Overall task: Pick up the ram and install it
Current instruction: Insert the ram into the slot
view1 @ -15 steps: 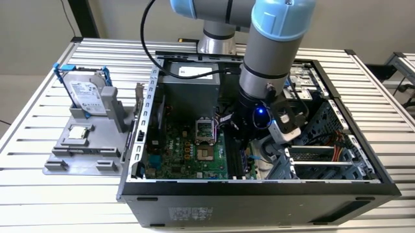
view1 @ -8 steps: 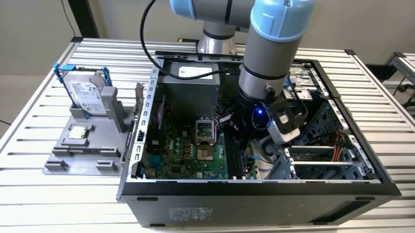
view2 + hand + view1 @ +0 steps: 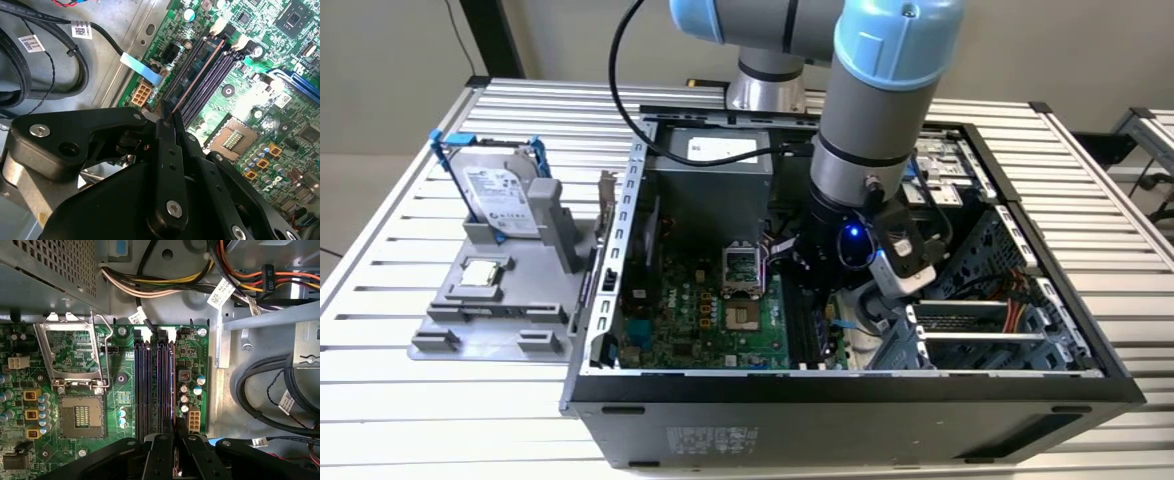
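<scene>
Black gripper (image 3: 172, 127): lowered inside the open case (image 3: 854, 385), above the motherboard (image 3: 707, 320); its fingers (image 3: 162, 452) are pressed together on the ram's near end.
Ram (image 3: 197, 70): a thin dark stick held on edge, seated along the outermost memory slot, seen in both wrist views (image 3: 172, 385).
Slots (image 3: 145, 385): dark, parallel, beside the open processor socket (image 3: 80, 415).
Holder (image 3: 487, 300): grey, on the table at the exterior view's left, with the hard drive (image 3: 494, 195) upright and a processor (image 3: 480, 270) flat.
</scene>
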Tool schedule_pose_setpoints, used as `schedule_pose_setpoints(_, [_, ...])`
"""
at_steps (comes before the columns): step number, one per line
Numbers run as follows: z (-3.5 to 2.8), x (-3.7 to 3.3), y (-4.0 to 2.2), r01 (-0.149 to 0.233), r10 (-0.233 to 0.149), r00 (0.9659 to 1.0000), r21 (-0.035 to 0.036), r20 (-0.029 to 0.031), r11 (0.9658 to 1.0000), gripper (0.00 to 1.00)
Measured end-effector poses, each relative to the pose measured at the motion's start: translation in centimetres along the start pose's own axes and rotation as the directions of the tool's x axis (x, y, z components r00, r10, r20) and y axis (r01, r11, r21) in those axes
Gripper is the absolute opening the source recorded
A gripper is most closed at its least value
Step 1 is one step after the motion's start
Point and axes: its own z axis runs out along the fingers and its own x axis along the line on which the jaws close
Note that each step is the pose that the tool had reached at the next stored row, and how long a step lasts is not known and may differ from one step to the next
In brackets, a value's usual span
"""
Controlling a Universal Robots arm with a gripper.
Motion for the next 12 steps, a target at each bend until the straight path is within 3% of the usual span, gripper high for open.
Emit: schedule_pose_setpoints(12, [0.1,0.02,0.01,-0.01,0.01,1.0,-0.0001,0.0002,1.0,0.0])
